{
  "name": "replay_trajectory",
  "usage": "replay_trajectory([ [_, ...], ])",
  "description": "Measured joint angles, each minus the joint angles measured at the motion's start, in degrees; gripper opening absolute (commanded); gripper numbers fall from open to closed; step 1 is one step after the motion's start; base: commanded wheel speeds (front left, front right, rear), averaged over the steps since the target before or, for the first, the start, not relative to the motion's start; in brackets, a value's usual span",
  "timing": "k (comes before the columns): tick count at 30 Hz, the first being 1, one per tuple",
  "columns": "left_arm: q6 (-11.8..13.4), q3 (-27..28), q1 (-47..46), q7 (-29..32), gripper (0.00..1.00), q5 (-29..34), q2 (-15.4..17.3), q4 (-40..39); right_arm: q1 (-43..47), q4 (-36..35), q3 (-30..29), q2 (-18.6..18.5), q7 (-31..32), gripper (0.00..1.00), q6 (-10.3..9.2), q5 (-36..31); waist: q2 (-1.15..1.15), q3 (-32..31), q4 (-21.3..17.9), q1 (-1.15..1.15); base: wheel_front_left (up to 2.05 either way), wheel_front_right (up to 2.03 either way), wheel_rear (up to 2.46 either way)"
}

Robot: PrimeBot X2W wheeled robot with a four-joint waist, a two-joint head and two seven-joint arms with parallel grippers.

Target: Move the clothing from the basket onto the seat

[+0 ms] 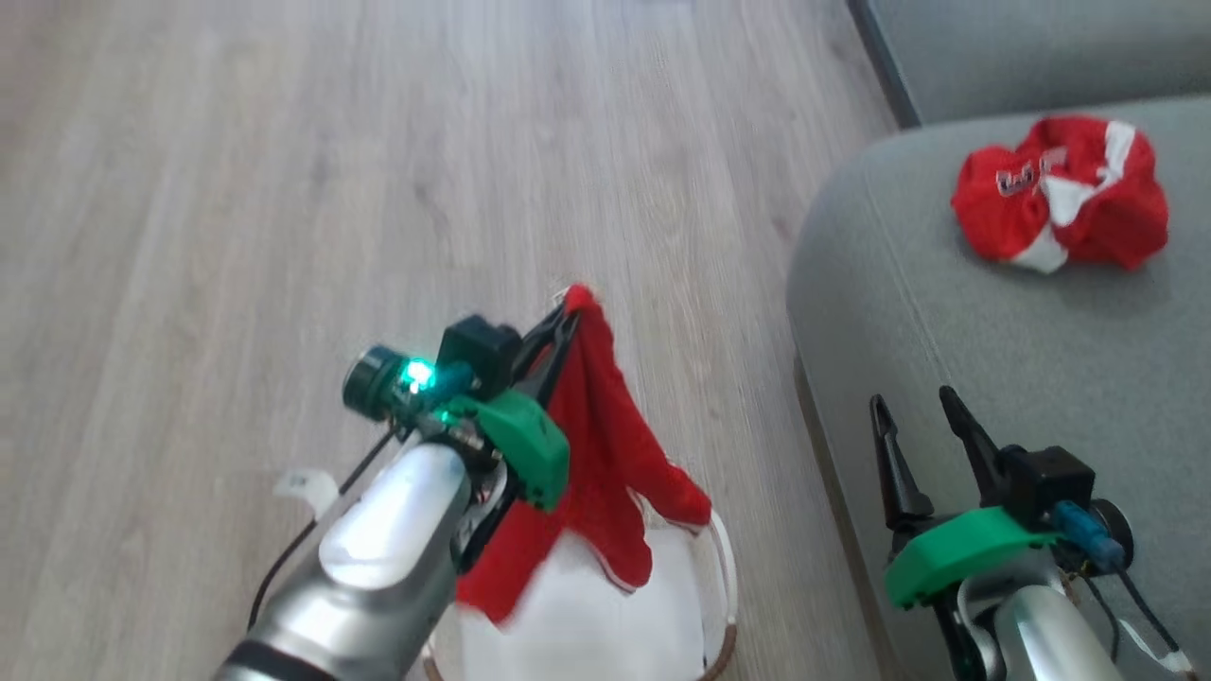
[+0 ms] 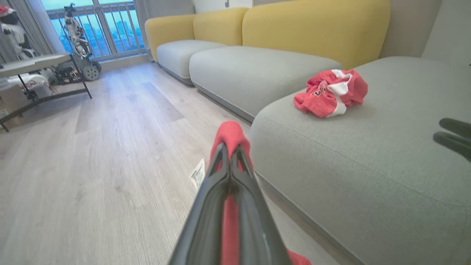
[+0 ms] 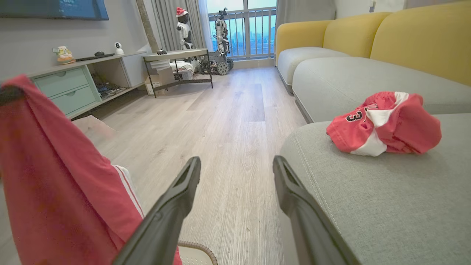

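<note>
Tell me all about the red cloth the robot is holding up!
The red garment is soft, thin-looking fabric with white striped trim along its side edge. The shut left fingers pinch its top corner, so it hangs limp in folds, its bottom end over the basket. It hangs beside the seat, not on it.

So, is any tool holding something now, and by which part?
The left tool is shut on a red garment, pinching a bunched fold at its top; the rest hangs over the basket. The right tool is open, holding nothing.
</note>
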Motion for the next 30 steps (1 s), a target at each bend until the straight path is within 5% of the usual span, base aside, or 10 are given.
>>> replay_trajectory([
  [15, -0.6, -0.5, -6.7, 4.5, 0.00, -1.4, -1.0, -8.8, 0.8, 0.3, 6.4, 0.0, 0.0, 1.00, 0.00, 1.0, 0.00, -5.3, 2.0, 0.00, 0.00, 0.00, 0.00],
  [25, 0.0, -2.6, -8.9, 5.5, 0.00, -2.8, -1.6, -9.9, -4.5, 2.8, 16.3, -0.1, 0.1, 1.00, 0.00, 2.7, 0.00, -5.7, 2.2, 0.00, 0.00, 0.00, 0.00],
  [30, 0.1, -5.0, -9.9, 5.9, 0.00, -4.2, -1.8, -10.9, -7.9, 9.5, 22.8, -0.1, 0.1, 1.00, 0.00, 4.4, 0.00, -5.8, 3.5, 0.00, 0.00, 0.00, 0.00],
])
